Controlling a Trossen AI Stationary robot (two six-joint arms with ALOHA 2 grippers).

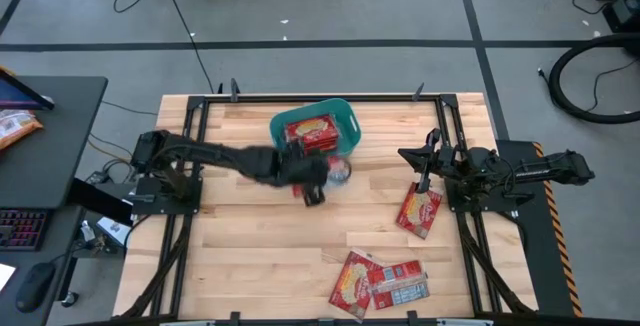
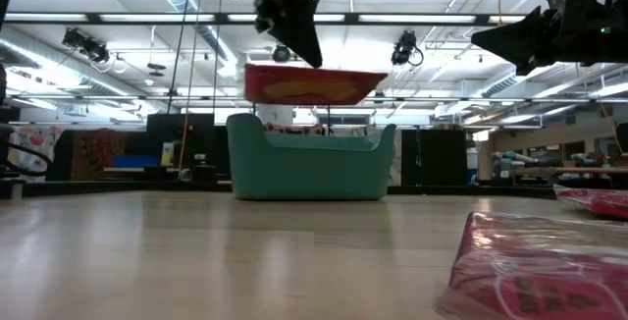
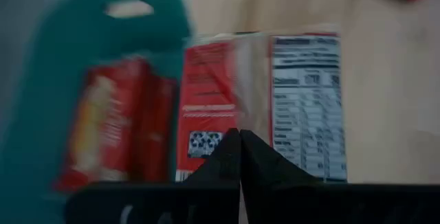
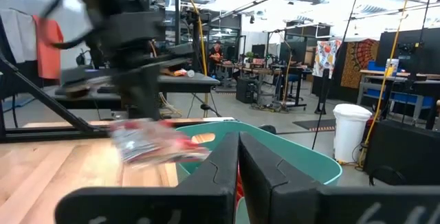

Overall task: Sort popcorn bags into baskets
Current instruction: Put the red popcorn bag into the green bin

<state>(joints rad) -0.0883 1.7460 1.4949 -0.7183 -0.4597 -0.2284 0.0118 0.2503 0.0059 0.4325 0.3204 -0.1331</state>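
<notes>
The popcorn bag (image 2: 312,84) in play hangs flat in the air, gripped from above by the left tool (image 2: 299,40), whose fingers are clenched on the packet's upper edge. In the low view it sits just above the rim of the teal basket (image 2: 309,168), with a clear gap between bag and rim. From overhead, the left tool (image 1: 312,181) is at the basket's (image 1: 345,118) near edge, toward the bench's (image 1: 250,256) middle, so the opening lies just beyond the tool. The left wrist view shows the held bag (image 3: 302,100) with its printed back up, its long axis running away from the tool and roughly alongside the basket wall (image 3: 103,25); at least one bag (image 3: 110,121) already lies inside.

The drop seems to turn on carrying the bag a little farther over the opening before letting go, since it looks only partly above the tub.

The right tool (image 1: 420,158) waits well to the basket's right with fingers together and holding nothing, near a loose bag (image 1: 420,211). More bags (image 1: 375,281) lie clustered at the bench's front edge, farthest from the basket.
</notes>
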